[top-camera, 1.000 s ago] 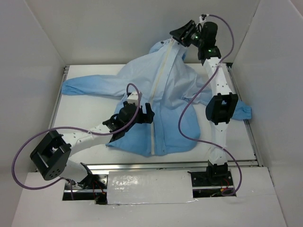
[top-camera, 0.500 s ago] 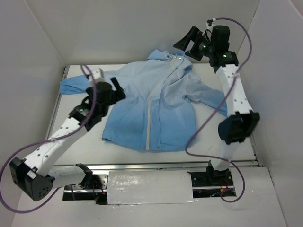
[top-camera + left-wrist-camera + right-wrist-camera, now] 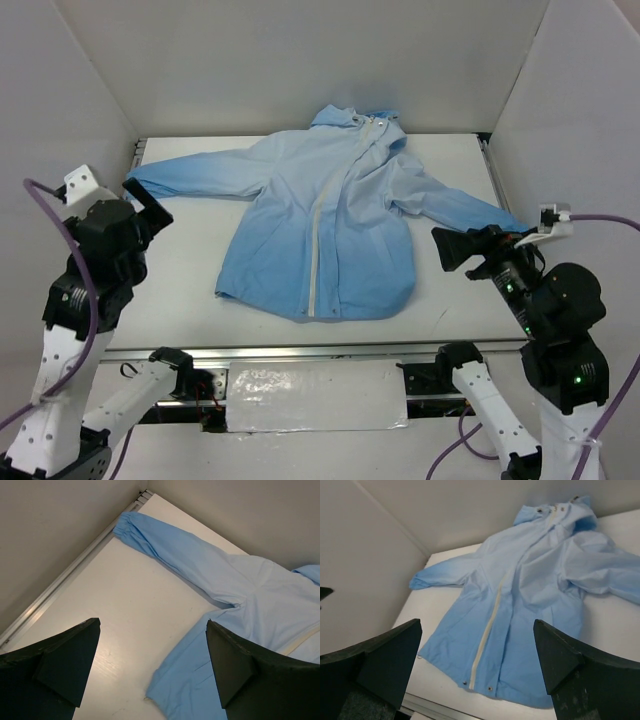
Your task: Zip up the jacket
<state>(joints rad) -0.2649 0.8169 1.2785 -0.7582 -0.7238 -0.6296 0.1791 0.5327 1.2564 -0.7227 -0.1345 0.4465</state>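
the jacket (image 3: 330, 230) lies spread flat, front up, ahead of both grippers, touching neither. the left gripper (image 3: 152, 625) is wide open near a sleeve (image 3: 165, 545); the right gripper (image 3: 477, 625) gapes too, facing the zipper (image 3: 492, 610).

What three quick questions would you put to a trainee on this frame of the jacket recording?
1. True or false: the left fingers are clamped on a sleeve of the jacket.
2. The hood points toward: A) the far wall, B) the arm bases, C) the left wall.
3. Fill in: the right fingers are spread ___, and the zipper strip is ___ in colour.

Key:
1. False; they are spread and hold nothing.
2. A
3. open; white
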